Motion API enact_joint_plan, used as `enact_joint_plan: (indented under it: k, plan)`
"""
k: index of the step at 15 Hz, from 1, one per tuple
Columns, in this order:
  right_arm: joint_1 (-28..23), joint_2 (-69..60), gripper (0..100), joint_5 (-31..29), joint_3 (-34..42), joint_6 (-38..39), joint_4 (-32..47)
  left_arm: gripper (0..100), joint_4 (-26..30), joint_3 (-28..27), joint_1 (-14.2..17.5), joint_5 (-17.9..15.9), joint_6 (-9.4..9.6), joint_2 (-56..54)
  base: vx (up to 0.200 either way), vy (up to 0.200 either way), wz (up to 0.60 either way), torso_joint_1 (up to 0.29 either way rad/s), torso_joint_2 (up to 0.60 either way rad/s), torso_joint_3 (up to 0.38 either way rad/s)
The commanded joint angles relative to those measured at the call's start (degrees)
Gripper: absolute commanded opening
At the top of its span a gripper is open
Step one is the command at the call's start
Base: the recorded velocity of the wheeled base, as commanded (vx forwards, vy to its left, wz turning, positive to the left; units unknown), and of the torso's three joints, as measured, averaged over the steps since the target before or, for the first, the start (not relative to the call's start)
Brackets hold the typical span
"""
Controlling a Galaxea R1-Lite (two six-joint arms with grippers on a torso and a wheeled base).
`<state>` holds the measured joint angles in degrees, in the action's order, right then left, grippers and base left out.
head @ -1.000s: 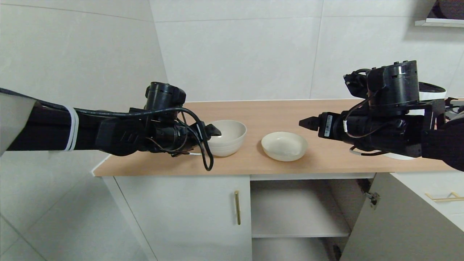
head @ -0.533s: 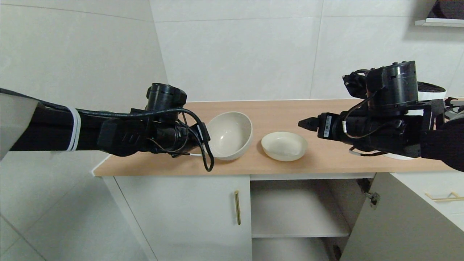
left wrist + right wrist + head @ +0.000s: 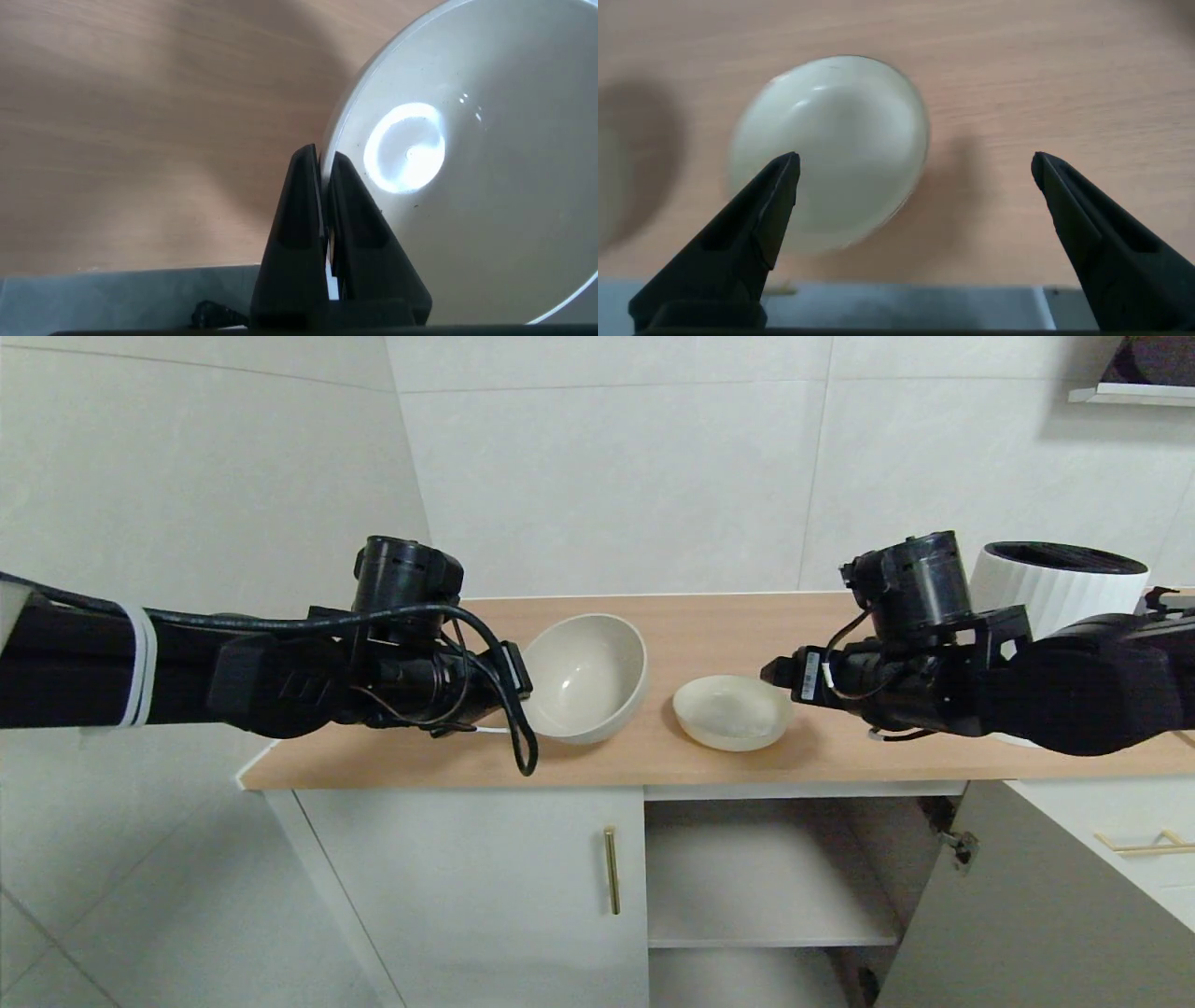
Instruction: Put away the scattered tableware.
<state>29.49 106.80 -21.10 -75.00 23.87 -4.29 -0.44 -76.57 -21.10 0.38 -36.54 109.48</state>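
Bowls are the concern: the left gripper (image 3: 515,678) is pinched tight on the rim of the deep bowl (image 3: 588,677), holding it tilted over the left part of the counter (image 3: 709,625). So thin an edge hold could let it swing or slip out. The right gripper (image 3: 780,669), spread wide, hovers just right of the shallow bowl (image 3: 733,711) at mid-counter; closing off-centre could shove it toward the near edge.
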Motion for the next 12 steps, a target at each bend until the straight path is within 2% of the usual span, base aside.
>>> enact_joint_plan:
  k: [1,9,10,12]
  plan:
    - [-0.66,4.20,100,-0.26,-1.29,-0.05,0.07,0,0.00,0.19,0.01,0.06,0.06,-0.94,0.000,0.000,0.00,0.000,0.00,0.000]
    - [-1.19,10.09,100,-0.43,-3.58,0.74,-0.37,0,-0.09,0.19,0.01,0.15,-0.03,-0.94,0.000,0.000,0.00,0.000,0.00,0.000]
    - [-1.28,10.36,0,-0.43,-3.67,0.74,-0.46,0,-0.09,0.28,0.01,0.15,-0.03,-0.94,0.000,0.000,0.00,0.000,0.00,0.000]
    - [-1.28,10.71,0,-0.26,-3.75,1.09,-0.46,0,-0.09,0.28,0.01,0.15,-0.03,-1.03,0.000,0.000,0.00,0.000,0.00,0.000]
